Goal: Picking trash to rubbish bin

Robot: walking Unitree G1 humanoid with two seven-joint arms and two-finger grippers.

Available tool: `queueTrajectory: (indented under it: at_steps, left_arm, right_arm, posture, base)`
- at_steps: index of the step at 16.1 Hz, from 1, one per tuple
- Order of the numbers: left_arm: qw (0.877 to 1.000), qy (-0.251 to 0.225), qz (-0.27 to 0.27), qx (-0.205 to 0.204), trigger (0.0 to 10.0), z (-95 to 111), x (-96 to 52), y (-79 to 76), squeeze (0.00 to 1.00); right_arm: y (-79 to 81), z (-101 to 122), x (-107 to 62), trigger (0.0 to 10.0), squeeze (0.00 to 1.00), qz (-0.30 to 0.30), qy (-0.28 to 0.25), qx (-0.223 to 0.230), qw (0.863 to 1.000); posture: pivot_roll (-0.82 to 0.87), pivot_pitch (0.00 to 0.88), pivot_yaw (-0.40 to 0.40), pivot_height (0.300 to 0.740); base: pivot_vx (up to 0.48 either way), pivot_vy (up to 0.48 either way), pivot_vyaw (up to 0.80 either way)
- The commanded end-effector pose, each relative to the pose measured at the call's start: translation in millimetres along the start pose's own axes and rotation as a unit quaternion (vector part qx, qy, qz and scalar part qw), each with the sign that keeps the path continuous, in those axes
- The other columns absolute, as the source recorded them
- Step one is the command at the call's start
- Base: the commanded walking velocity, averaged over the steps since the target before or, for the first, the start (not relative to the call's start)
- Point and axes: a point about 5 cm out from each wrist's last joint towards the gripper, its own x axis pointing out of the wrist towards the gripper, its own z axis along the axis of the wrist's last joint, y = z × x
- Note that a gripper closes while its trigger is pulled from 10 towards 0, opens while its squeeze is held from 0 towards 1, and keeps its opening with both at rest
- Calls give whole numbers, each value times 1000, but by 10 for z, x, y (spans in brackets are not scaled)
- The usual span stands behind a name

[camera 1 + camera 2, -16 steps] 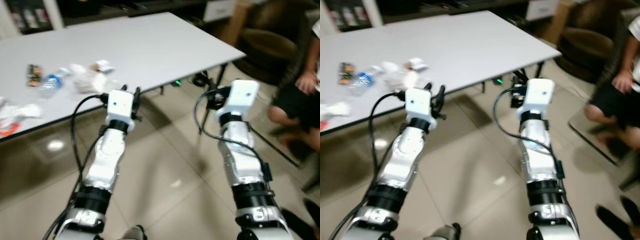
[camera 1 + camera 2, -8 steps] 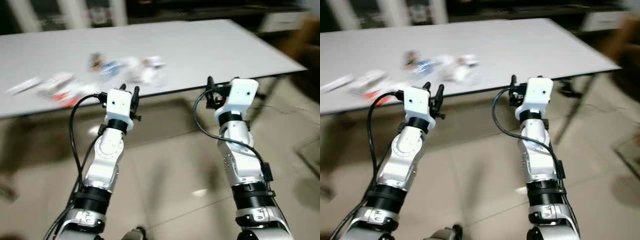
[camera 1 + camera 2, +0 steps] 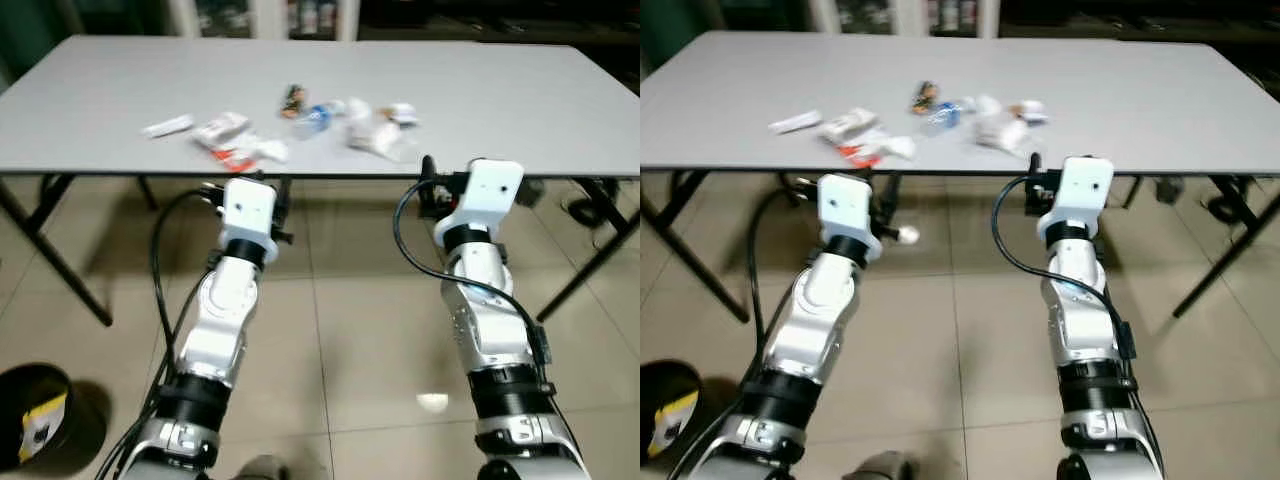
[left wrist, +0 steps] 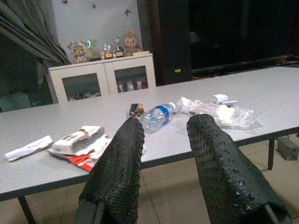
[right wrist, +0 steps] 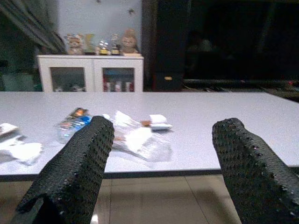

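Trash lies in a loose row on the grey table: a white wrapper, a flat packet over a red wrapper, a plastic bottle, a dark snack wrapper and crumpled clear plastic. Both arms are raised just short of the table's near edge. My left gripper is open and holds nothing, facing the bottle. The right gripper is open wider, also with nothing in it, facing the crumpled plastic.
A black rubbish bin with a yellow piece inside stands on the tiled floor at my lower left. Black table legs slant down on both sides. A white cabinet stands behind the table.
The whole view has swung round, so the camera moved: the table now lies square in front, the seated person has left the picture and the bin has come in. Both arms keep their pose.
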Motion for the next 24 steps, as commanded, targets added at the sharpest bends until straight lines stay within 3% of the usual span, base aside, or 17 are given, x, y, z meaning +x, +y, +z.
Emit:
queueTrajectory:
  at_steps: [1,7,11,15,24]
  left_arm:
    - [1000,4,0,2,10000,-3,-5,34,0]
    - [1000,15,2,-3,10000,-20,-5,40,0]
    - [1000,18,1,0,10000,-23,-3,45,0]
    - [1000,18,1,0,10000,-22,-1,47,0]
    - [1000,21,4,1,10000,-23,8,48,0]
  right_arm:
    - [23,-1,-2,10000,0,5,4,8,1000]
    - [41,-3,1,10000,0,9,7,21,1000]
    - [68,-8,14,10000,0,16,13,32,999]
    - [76,-7,21,10000,0,16,14,40,999]
    - [104,2,19,10000,0,24,10,39,999]
  posture:
    - [8,67,-42,740]
    - [7,68,-41,740]
    - [10,67,-43,740]
    - [11,67,-43,740]
    - [13,65,-43,740]
  base:
    - [0,0,519]
    - [0,0,86]
    - [323,0,0]
    - [332,0,-745]
    - [333,0,0]
